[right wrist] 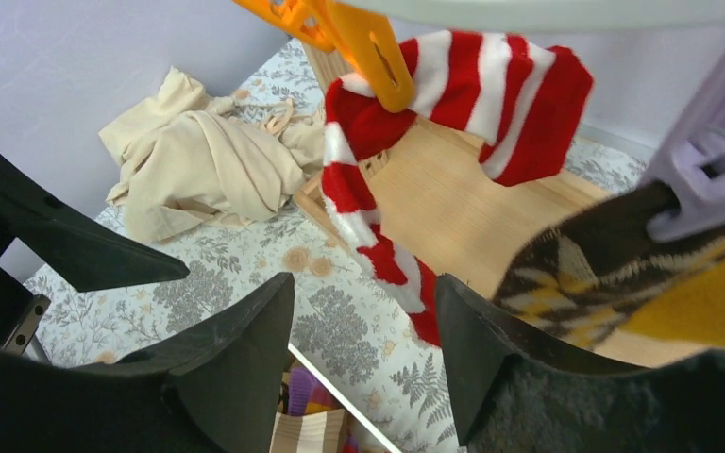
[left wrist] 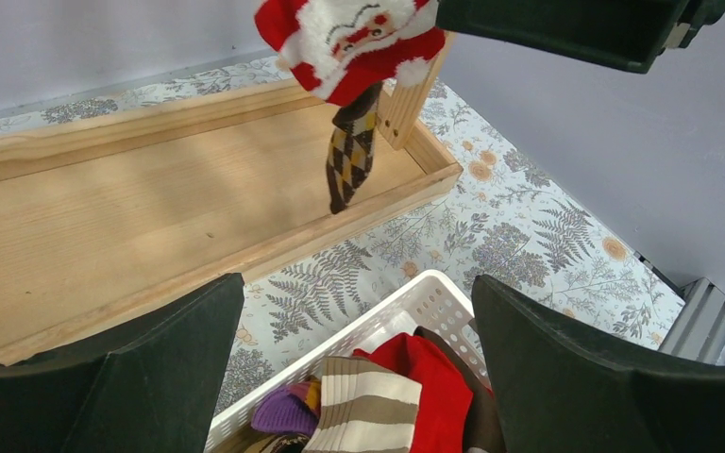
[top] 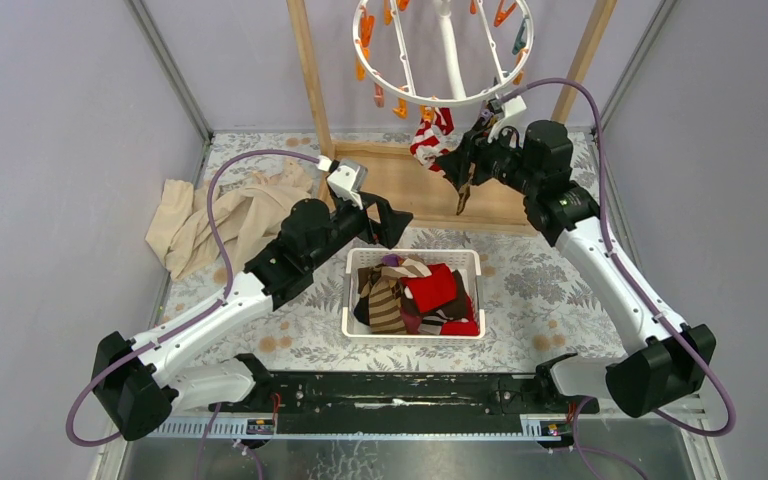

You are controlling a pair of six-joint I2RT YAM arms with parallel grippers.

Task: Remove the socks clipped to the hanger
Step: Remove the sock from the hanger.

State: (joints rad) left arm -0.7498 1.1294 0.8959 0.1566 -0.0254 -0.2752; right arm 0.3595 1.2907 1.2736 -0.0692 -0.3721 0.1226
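Right fingers (right wrist: 236,359) parted, grasping nothing, raised to the white round plastic hanger (top: 450,55) above the wooden rack tray (left wrist: 104,217). I see two socks clipped on it:
- red-and-white striped sock (right wrist: 453,85), under an orange clip (right wrist: 368,47)
- brown argyle sock (right wrist: 585,264), under a purple clip (right wrist: 708,179), just beside my right finger

Left fingers (left wrist: 160,359) released wide and empty over the white slatted basket (top: 360,262) on the floral desk (top: 540,290). Loose socks (top: 430,290) lie in it.

Judgement: the step in hand is taking the next sock. Close on the cloth just below its clip, not on the clip. Pull straight down, steadily, so the ring neither swings nor unhooks. Pinch one sock only.
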